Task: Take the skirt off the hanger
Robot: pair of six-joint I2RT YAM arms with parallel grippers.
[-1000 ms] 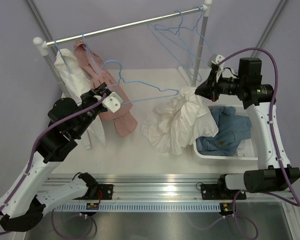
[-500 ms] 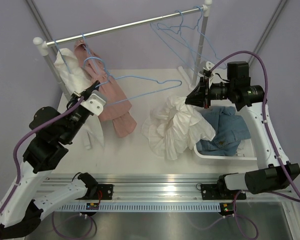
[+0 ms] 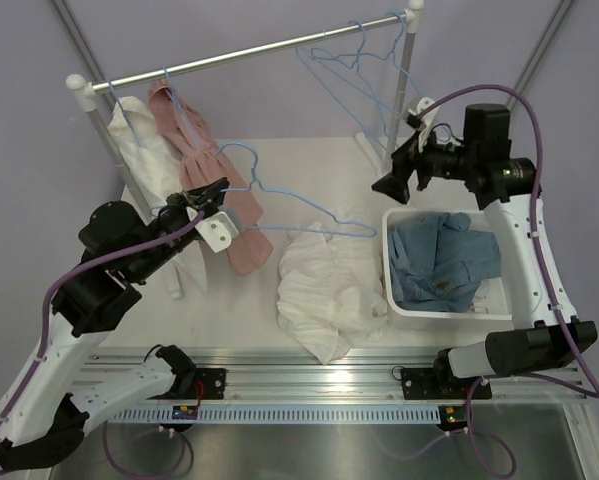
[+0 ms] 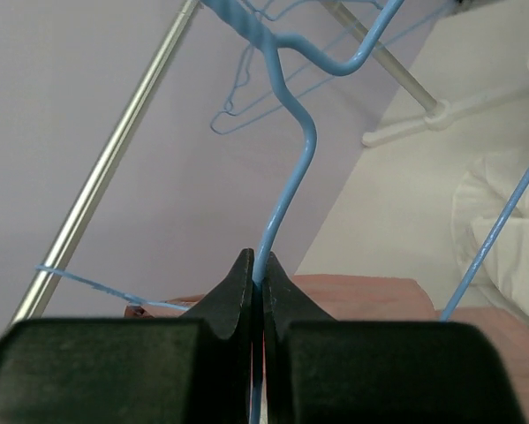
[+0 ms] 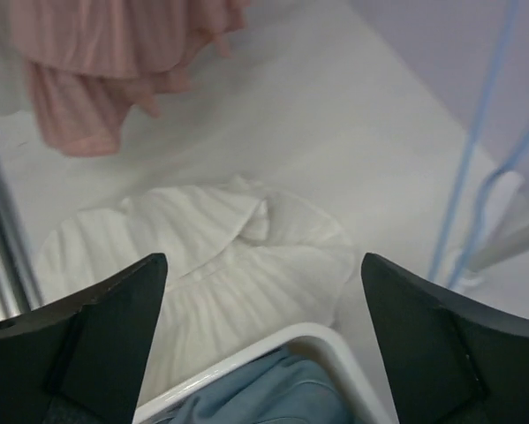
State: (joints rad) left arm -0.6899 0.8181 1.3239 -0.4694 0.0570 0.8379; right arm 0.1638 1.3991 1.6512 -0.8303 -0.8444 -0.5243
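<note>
The left tool (image 4: 257, 274) is clamped on one shoulder of the blue hanger (image 4: 288, 190). The right tool (image 5: 264, 291) stands wide apart and empty above the white skirt (image 3: 324, 285), which lies heaped on the tabletop (image 3: 309, 160) against the basket (image 3: 387, 262). The hanger's far end reaches over the heap, so it is best lifted straight up and away, lest the wire snag the cloth.

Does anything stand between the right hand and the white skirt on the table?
Nothing visible does. The open right hand points down at the skirt, which lies beside the basket. The hanger, pinched in the left hand, passes only over the skirt's far edge.
</note>
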